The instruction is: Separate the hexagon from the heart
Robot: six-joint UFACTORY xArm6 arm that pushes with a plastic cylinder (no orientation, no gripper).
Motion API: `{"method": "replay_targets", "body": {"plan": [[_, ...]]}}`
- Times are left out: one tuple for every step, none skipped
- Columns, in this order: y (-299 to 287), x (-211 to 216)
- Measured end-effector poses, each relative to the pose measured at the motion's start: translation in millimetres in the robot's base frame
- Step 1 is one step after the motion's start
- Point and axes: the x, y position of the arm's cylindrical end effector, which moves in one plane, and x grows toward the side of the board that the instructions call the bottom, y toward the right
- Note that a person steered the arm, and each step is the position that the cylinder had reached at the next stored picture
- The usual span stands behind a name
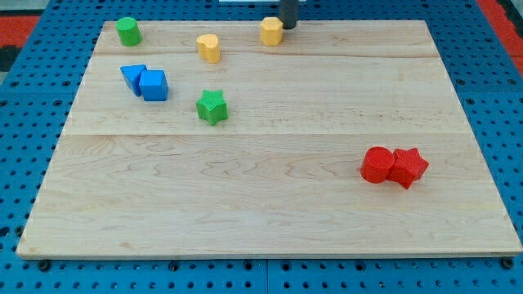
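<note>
Wooden table top (270, 204), sits on a blue pegboard surface (24, 98). No containers on it, blocks all lie loose on the wood.

Red pair near the right edge, toward the bottom right corner: red cylinder (377, 164) on the left, red star (409, 167) on the right, touching.

Blue pair near the left edge, upper half: blue cube (154, 85) touching a second blue block (132, 77) at its left; that one looks like a wedge or triangle, can't tell for sure.

Green star (212, 107) sits alone, left of centre, below and right of the blue pair, apart from it.

Green cylinder (127, 31) at the top left corner, alone.

Task blocks are both by the top edge. Yellow hexagon (271, 31) sits at roughly the middle of the top edge. Yellow heart (209, 47) is to its left and slightly further from the edge. Clear gap of bare wood between them, not touching.

Rod comes down from the top of the frame. My tip (288, 25) is just at the right side of the yellow hexagon, touching or nearly so; can't tell which. Well apart from the heart.

No pincer on this rig, just the rod, so nothing is grasped or released.
</note>
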Motion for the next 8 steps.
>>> {"method": "replay_targets", "body": {"plan": [[0.0, 2.7], [9.1, 2.6], [15.4, 2.6], [15.4, 2.6], [32.2, 18.8], [44.4, 39.8], [44.4, 62.3], [44.4, 66.5]]}}
